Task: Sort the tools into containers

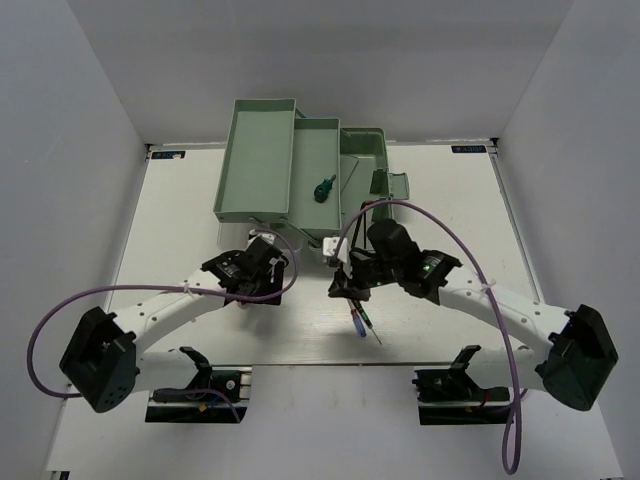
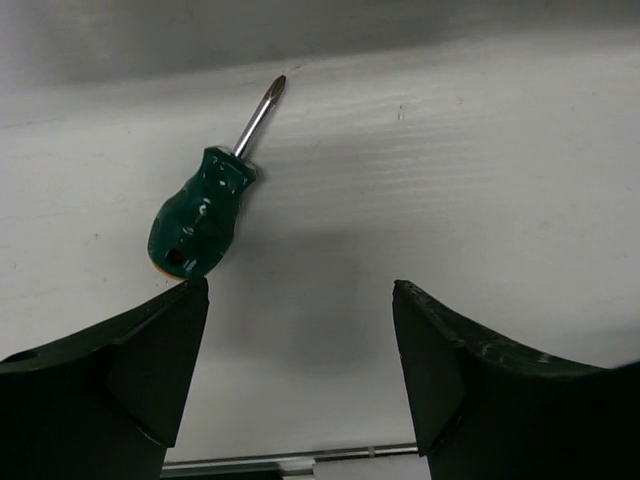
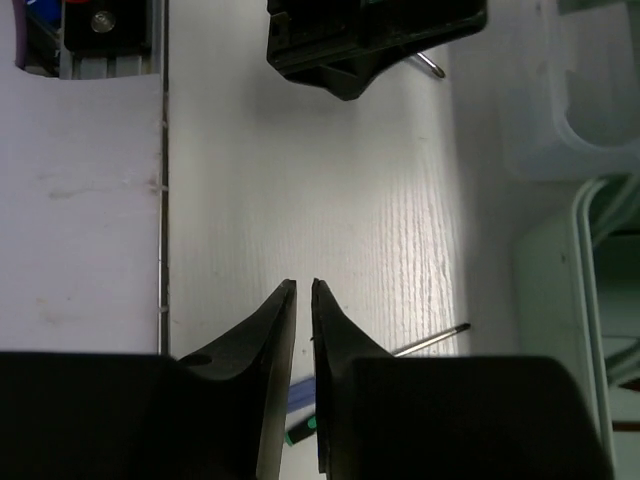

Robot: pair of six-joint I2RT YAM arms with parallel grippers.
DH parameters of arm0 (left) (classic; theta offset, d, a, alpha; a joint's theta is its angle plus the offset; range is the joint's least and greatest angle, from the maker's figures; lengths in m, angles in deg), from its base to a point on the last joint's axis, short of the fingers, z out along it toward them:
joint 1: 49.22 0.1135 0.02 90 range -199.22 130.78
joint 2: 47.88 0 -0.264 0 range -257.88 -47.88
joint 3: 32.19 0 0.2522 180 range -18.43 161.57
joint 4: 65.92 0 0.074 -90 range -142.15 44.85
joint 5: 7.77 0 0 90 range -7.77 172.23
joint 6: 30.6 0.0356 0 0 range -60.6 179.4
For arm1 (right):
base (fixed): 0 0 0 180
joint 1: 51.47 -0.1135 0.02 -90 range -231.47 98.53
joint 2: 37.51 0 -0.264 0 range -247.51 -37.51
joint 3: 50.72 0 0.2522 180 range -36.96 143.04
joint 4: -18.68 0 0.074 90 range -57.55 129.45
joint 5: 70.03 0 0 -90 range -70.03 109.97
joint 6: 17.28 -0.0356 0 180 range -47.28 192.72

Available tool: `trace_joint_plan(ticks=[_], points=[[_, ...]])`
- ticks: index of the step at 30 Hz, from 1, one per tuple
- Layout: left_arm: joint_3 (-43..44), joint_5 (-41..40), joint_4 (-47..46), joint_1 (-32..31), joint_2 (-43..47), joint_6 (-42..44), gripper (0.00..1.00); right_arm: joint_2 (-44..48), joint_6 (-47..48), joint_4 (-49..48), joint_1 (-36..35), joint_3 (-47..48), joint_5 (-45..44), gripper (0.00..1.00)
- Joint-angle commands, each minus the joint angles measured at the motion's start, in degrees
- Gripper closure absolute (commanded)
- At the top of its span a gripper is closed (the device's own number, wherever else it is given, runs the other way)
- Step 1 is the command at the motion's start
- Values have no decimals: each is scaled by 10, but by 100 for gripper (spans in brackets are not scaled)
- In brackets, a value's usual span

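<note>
Green-handled stubby screwdriver (image 2: pixel 200 215) noted on the white table (image 2: pixel 480 180), lying flat just beyond the left gripper (image 2: pixel 300 340). Its handle is close to one fingertip; I cannot confirm contact. I record this gripper's jaws as spread wide, with nothing between them. In the top view the left arm's own wrist covers this tool.

Further right, at the far side, the sage-green toolbox (image 1: pixel 255 160) stands with its trays fanned out. A second green-handled screwdriver (image 1: pixel 322 188) lies in the middle tray (image 1: pixel 315 135). A translucent lid (image 3: pixel 580 120) sits against the toolbox's near edge.

Right of centre, the right gripper (image 3: pixel 303 300) is over the table, its jaws set at a narrow slit. I see nothing clamped at the tips. Its fingers partly cover a blue-handled precision screwdriver (image 1: pixel 358 322) lying on the table. A second thin screwdriver (image 1: pixel 373 332) lies just beside that one, to its right.
</note>
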Motion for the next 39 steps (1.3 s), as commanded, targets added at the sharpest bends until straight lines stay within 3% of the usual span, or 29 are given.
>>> trace_joint_plan(ticks=[1, 10, 14, 24, 28, 33, 36, 39], points=[[-15, -2, -55, 13, -7, 41, 16, 41, 20, 19, 21, -25, 28, 82], [-7, -74, -80, 41, -35, 85, 18, 96, 6, 33, 70, -66, 34, 81], [-18, -69, -102, 52, -56, 112, 19, 105, 5, 37, 85, -69, 33, 81], [-13, -27, -112, 65, -122, 124, 34, 102, 6, 45, 120, -61, 35, 81], [-13, -8, -99, 70, -122, 114, 44, 98, 3, 40, 137, -60, 45, 81], [-13, 17, -84, 57, -122, 74, 74, 92, 3, 24, 154, -59, 54, 81], [-28, 33, -84, 52, -115, 56, 86, 90, 2, 31, 163, -58, 61, 81], [-34, 47, -79, 46, -95, 48, 86, 88, 1, 32, 171, -60, 66, 81]])
